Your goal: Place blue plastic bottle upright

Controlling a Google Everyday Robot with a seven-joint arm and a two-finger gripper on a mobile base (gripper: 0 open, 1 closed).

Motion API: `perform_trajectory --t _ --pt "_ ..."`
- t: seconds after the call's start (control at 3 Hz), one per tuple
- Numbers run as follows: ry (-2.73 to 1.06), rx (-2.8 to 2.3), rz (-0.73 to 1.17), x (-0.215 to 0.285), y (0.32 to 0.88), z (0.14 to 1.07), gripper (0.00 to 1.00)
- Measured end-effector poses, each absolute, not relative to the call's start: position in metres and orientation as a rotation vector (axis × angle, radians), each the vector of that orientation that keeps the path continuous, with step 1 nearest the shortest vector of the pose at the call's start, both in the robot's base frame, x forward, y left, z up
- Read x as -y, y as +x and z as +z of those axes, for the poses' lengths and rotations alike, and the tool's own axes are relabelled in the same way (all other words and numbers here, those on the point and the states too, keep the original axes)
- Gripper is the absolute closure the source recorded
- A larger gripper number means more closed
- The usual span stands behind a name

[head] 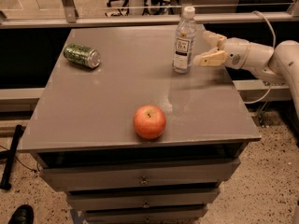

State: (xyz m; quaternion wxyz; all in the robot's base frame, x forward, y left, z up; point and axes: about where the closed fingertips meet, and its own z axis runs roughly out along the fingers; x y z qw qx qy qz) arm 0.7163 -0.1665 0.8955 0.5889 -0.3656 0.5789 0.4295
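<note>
The blue plastic bottle (183,43) stands upright on the grey table (103,101), toward the far right part of the top, its white cap up and its label facing the camera. Just to its right hangs the gripper (200,47), reaching in from the right edge on the pale arm (261,57). Its two fingers (211,59) are spread apart, with a small gap showing between them and the bottle; they hold nothing. A green can (82,56) lies on its side near the far left edge of the table, well apart from the bottle. A red apple (149,122) sits near the front edge, about the middle. Drawers (140,177) run below the tabletop, and a dark shoe (20,214) shows on the speckled floor at lower left.
</note>
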Motion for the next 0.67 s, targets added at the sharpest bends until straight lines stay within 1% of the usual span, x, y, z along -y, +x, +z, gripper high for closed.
perform_trajectory --t 0.67 --pt "-1.003 -1.421 0.866 0.209 0.707 0.904 0.00"
